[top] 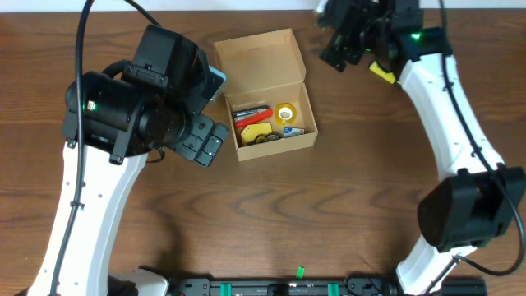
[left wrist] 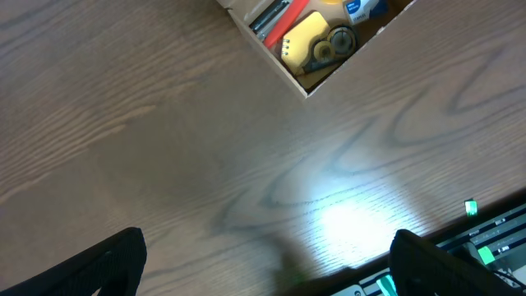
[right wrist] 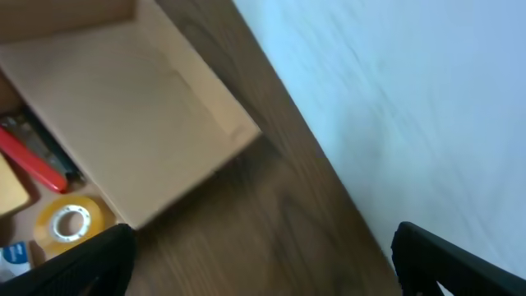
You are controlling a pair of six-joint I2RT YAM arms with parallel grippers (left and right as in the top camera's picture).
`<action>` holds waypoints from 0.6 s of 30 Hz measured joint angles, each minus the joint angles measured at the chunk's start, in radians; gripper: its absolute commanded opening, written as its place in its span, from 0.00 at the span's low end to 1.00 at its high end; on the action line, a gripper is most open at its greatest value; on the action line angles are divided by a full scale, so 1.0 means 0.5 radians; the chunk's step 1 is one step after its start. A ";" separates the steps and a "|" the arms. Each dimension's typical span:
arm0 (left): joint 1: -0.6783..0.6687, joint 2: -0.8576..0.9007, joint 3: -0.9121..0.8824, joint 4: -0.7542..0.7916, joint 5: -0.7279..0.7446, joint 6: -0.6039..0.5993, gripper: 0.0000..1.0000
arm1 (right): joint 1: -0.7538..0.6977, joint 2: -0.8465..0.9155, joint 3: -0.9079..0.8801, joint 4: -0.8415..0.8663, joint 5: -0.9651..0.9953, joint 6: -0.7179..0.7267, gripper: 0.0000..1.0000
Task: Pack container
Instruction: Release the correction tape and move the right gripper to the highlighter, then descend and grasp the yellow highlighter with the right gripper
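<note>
Overhead: open box on surface, stationery inside. Wrist views: left fingers spread, empty; right fingers spread, empty.

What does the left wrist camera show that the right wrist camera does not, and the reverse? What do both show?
Only the left wrist view: the round wheel of a yellow dispenser, a dark rail with green lights at lower right, and the left fingers.
Only the right wrist view: the inside of the open lid, the whole yellow tape roll, a pale surface beyond the table, and the right fingers.
Both: the cardboard container, a red item inside it, and the wooden table.
</note>
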 measured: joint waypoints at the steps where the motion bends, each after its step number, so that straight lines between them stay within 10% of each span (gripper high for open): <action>1: 0.000 0.000 0.000 0.000 0.000 0.000 0.95 | -0.020 0.000 0.000 0.002 0.009 0.015 0.99; 18: 0.000 0.000 0.000 0.000 0.000 0.001 0.95 | -0.381 0.436 -0.001 0.291 0.384 0.351 0.99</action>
